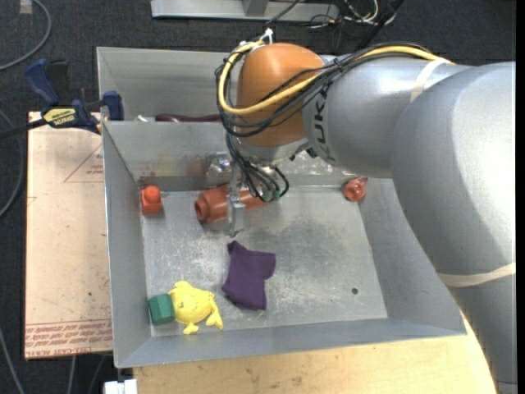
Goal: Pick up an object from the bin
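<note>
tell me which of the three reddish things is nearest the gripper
The brown-red cylinder at the back middle, right beside the gripper; the orange block and small ball lie farther off.

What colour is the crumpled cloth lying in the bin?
Dark purple; the cloth shows best in the camera view, beside the yellow toy.

Grey bin (pixel 123 236), contents:
- Claw (pixel 238 212), low at the back, on a red-brown cylinder (pixel 212 207).
- Orange peg (pixel 150 199), by the left wall.
- Red ball (pixel 354 190), back right.
- Purple cloth (pixel 248 276), centre front.
- Yellow toy (pixel 195 306), beside a green block (pixel 161 309), front left.
</note>
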